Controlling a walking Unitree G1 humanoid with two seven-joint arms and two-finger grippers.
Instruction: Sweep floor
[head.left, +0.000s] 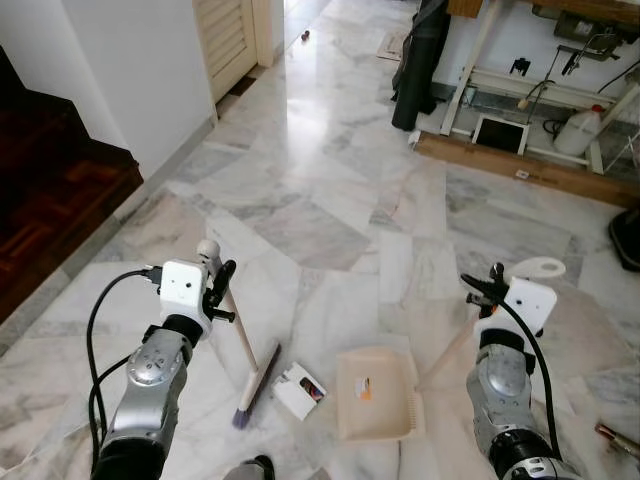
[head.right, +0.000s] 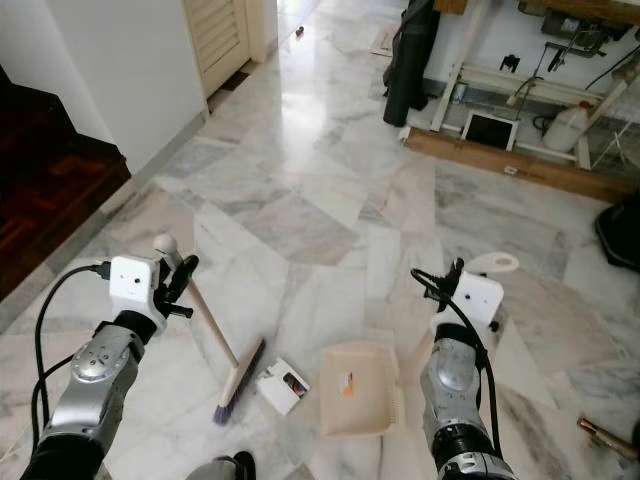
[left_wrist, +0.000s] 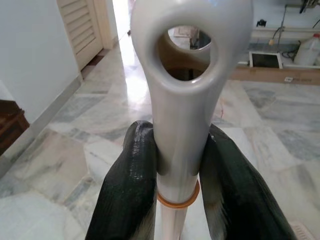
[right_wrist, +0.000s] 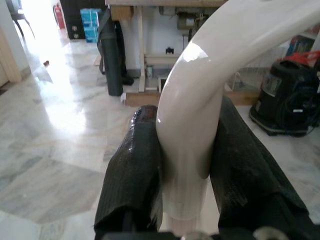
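My left gripper (head.left: 222, 288) is shut on the top of a cream broom handle (head.left: 241, 338), just below its rounded end with a hanging hole (left_wrist: 186, 35). The handle slants down to the brush head (head.left: 257, 383) with purple bristles, which rests on the marble floor. My right gripper (head.left: 487, 291) is shut on the white looped handle (right_wrist: 200, 95) of a cream dustpan (head.left: 375, 395), which lies flat on the floor between my arms. A small white box (head.left: 298, 390) lies between brush and pan. The black fingers (left_wrist: 130, 190) press the broom handle from both sides.
Dark wooden stairs (head.left: 50, 180) and a white wall stand to my left, with a louvred door (head.left: 228, 40) beyond. A black bag (head.left: 418, 65), a wooden plank (head.left: 520, 170), a white jug (head.left: 580, 130) and a table frame line the far right. A black appliance (head.left: 628, 238) sits at the right edge.
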